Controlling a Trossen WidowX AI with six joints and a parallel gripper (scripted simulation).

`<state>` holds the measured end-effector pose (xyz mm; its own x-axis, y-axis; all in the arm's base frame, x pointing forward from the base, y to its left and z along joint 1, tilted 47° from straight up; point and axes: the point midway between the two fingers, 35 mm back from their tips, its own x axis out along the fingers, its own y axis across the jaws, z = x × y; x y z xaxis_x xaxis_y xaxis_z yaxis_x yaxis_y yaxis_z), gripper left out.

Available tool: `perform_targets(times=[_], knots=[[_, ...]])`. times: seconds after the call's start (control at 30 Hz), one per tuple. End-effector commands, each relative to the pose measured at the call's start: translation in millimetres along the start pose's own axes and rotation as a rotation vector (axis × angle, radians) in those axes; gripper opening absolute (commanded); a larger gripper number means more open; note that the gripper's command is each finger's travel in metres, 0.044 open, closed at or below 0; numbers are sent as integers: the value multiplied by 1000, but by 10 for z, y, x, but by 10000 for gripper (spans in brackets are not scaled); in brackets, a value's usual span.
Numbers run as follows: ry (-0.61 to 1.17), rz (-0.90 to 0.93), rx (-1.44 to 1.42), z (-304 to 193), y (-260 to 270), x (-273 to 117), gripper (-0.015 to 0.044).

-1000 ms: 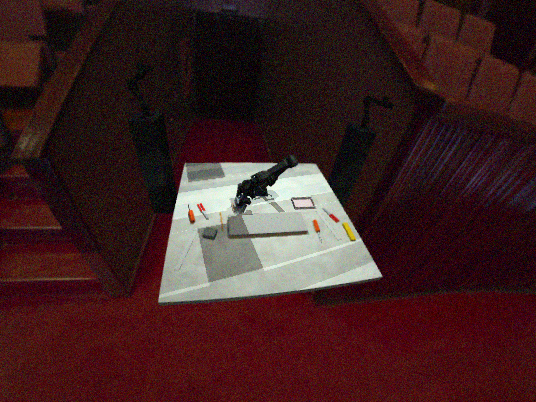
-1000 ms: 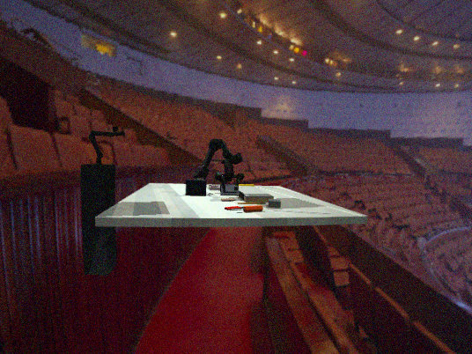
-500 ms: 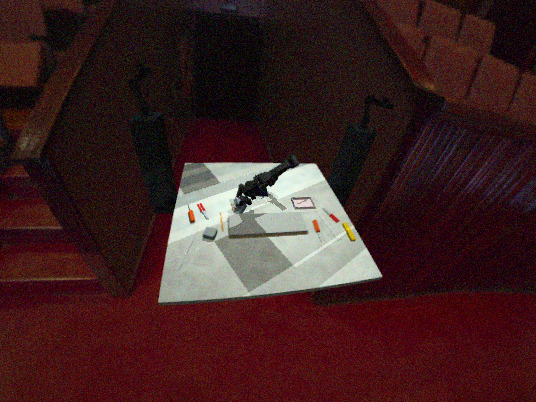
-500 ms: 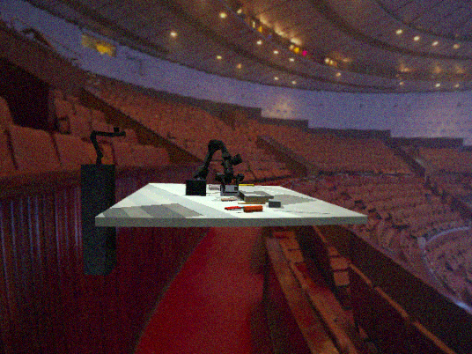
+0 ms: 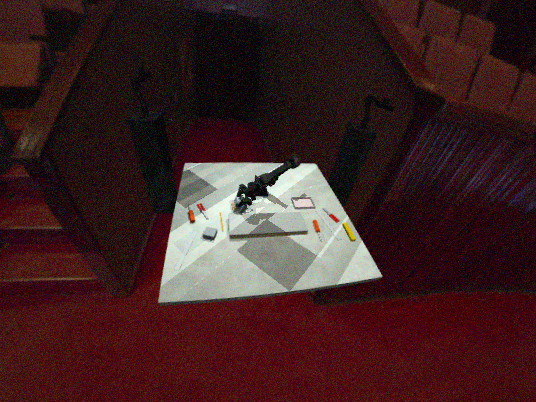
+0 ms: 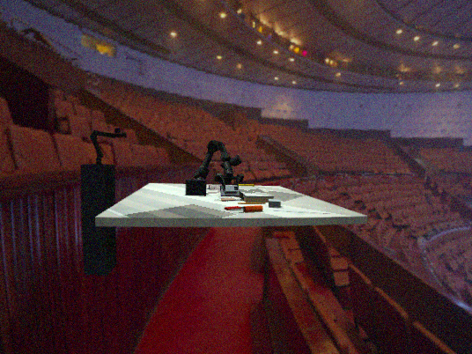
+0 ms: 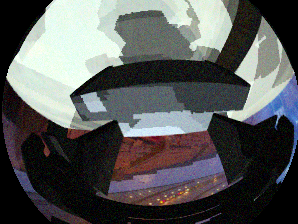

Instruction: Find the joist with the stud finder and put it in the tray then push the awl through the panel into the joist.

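My gripper (image 5: 241, 205) (image 6: 230, 186) (image 7: 165, 118) is shut on the stud finder (image 6: 231, 190) (image 7: 157, 100), a grey block that spans the space between the fingers in the wrist view. It is low, just behind the left end of the grey floor panel (image 5: 270, 226) (image 6: 257, 198) in the top view. Whether it touches the surface below, I cannot tell. The tray (image 5: 304, 208), pinkish inside with a dark rim, lies behind the panel's right end. An orange-handled tool (image 5: 316, 226) with a thin shaft lies right of the panel and may be the awl. The joist is hidden.
Left of the panel lie another orange-handled tool (image 5: 191, 216) (image 6: 253, 209), a red-handled tool (image 5: 201, 207), a yellow-orange stick (image 5: 221, 221) and a grey block (image 5: 210, 233) (image 6: 275, 203). At the right lie a red-handled tool (image 5: 334, 218) and a yellow bar (image 5: 349, 232).
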<state>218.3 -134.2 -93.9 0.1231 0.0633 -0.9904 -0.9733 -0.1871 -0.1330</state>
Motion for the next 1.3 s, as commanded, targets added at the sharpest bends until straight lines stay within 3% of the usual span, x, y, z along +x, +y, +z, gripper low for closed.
perform_targets(times=[0.0,1.27], knots=[[25,5,1,7,7,1,0],[273,9,2,81,7,22,0]])
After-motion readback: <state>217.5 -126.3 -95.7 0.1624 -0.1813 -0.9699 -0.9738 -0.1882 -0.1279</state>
